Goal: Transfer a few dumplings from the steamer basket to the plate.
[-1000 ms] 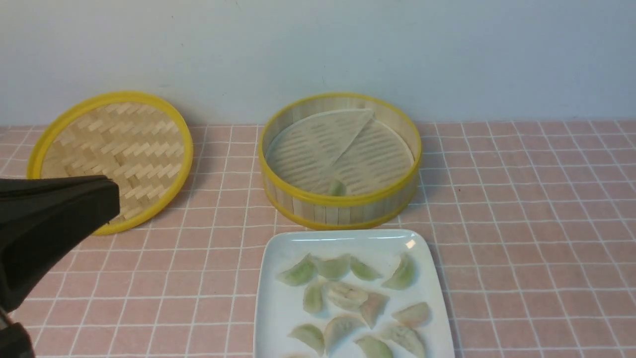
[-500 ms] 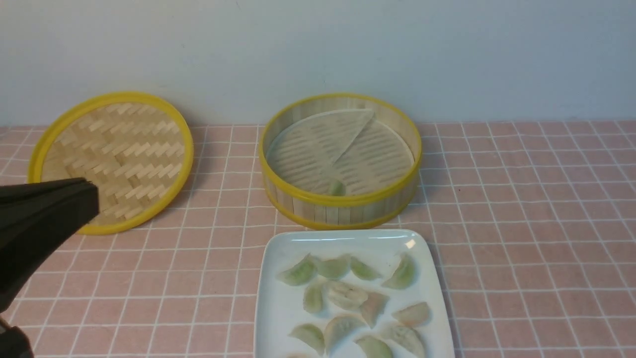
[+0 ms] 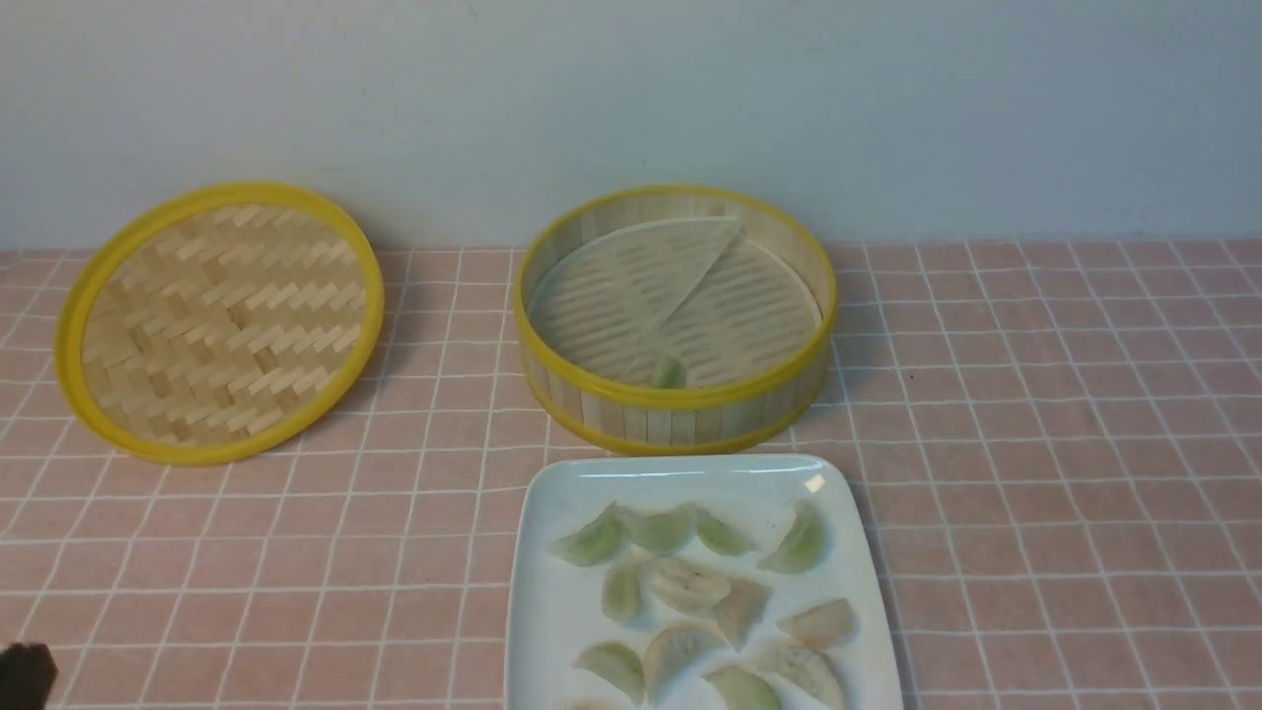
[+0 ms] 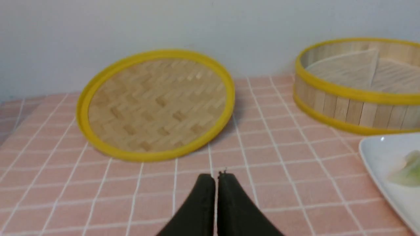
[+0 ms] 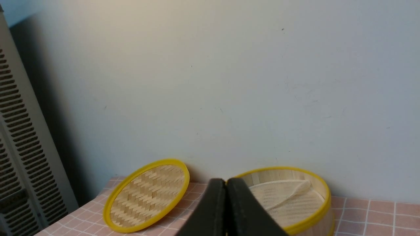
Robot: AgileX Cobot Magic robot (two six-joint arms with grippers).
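Note:
The steamer basket (image 3: 674,314) stands at the back centre; its pale liner is folded over on one side and one green dumpling (image 3: 669,373) lies against its near wall. In front of it the white plate (image 3: 552,611) carries several dumplings (image 3: 690,586), green, whitish and pinkish. My left gripper (image 4: 216,177) is shut and empty, low over the cloth in front of the lid, well left of the plate; in the front view only a dark bit of that arm shows at the bottom left corner. My right gripper (image 5: 226,181) is shut and empty, held high and back from the basket (image 5: 295,200).
The flat woven yellow-rimmed lid (image 3: 219,320) leans against the wall at the back left. A pink checked cloth (image 3: 1065,473) covers the table. A grey slatted panel (image 5: 19,141) stands beyond the table's left end.
My left gripper has drawn back to the left and out of the front view, uncovering the lid. The dumplings, basket and plate have not moved.

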